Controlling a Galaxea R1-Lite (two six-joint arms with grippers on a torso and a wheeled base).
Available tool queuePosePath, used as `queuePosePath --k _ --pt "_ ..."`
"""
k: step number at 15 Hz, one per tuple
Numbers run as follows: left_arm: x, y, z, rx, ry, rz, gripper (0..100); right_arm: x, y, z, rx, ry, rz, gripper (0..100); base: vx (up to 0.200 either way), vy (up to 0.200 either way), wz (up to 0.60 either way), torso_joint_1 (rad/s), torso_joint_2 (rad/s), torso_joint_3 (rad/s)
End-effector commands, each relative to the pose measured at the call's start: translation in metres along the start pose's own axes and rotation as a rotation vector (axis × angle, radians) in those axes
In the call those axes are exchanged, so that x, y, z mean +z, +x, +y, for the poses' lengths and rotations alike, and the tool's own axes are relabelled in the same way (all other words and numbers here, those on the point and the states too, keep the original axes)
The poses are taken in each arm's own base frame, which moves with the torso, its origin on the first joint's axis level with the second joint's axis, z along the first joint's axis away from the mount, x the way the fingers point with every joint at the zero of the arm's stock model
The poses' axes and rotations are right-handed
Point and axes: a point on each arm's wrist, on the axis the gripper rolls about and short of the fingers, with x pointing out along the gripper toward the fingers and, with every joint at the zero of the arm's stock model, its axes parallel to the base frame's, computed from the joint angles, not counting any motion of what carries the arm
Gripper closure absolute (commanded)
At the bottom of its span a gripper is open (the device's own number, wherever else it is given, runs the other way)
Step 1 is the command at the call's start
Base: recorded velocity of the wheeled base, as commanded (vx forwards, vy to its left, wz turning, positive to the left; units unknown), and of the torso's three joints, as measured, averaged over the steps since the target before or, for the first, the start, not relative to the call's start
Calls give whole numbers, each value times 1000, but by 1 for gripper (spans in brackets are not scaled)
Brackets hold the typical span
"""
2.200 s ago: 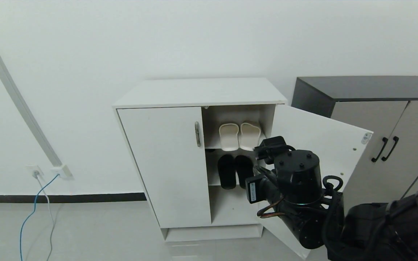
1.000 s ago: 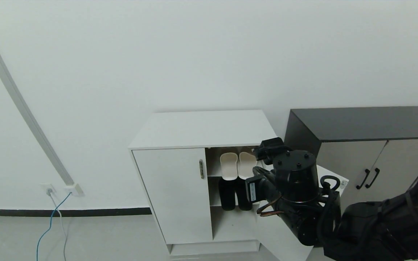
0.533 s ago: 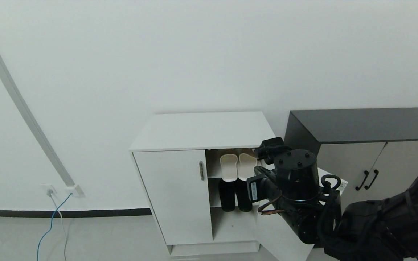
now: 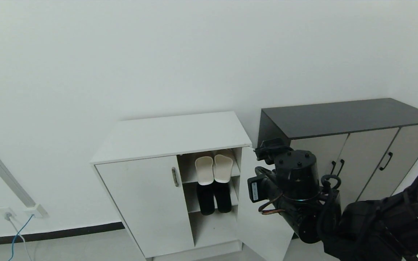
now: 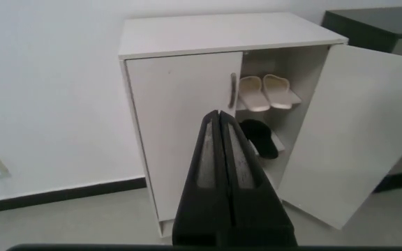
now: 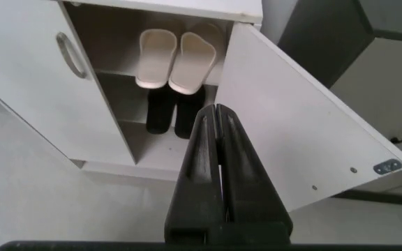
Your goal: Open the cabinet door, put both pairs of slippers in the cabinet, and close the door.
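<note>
Stage: both pairs sit inside the white cabinet point(image 4: 169, 134); by my judgement only closing the right door point(image 4: 254, 230) remains.
Cream slippers point(image 4: 213, 169): one pair, two slippers, side by side on the top shelf, their near ends at the shelf's front edge.
Black slippers point(image 4: 214, 197): one pair, two slippers, on the middle shelf directly under the cream pair, also at the front edge.
Doors: two on the white cabinet. The left door point(image 4: 143, 203) is shut, with its handle point(image 4: 175, 177) at its inner edge. The right door stands wide open with its inner face toward the robot.
Right hand point(image 6: 217, 111): fingers pressed together, pinching nothing, in front of the open compartment and seemingly apart from the door.
Left hand point(image 5: 219, 115): fingers pressed together, holding nothing, well back from the cabinet and facing the shut door.
Neighbour: one dark-topped cabinet point(image 4: 339, 116) just beside the white one, on the open door's side.
Risk: the slipper ends near the front edges may stop the door from seating. The right arm is on the inner-face side, so a swinging door could trap it. A push near the hinge would likely slip.
</note>
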Motion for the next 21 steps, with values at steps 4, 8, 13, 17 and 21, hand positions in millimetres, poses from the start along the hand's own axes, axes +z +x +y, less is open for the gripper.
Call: queuePosePath --k 4,8,13,17,21 --pt "0 0 0 0 0 1 100 0 0 0 1 0 0 100 -200 0 0 0 0 1" --pt "0 0 0 0 0 -1 100 0 1 -1 -3 3 -3 100 -50 0 0 4 2 2" --pt "0 0 0 -3 1 -1 100 11 31 -21 -71 48 -33 100 0 0 0 0 0 0" --pt "0 0 0 -3 1 -1 100 23 70 -51 -113 73 -27 100 0 0 0 0 0 0" --pt "0 0 0 -3 1 -1 100 35 131 -98 -201 113 -9 100 0 0 0 0 0 0"
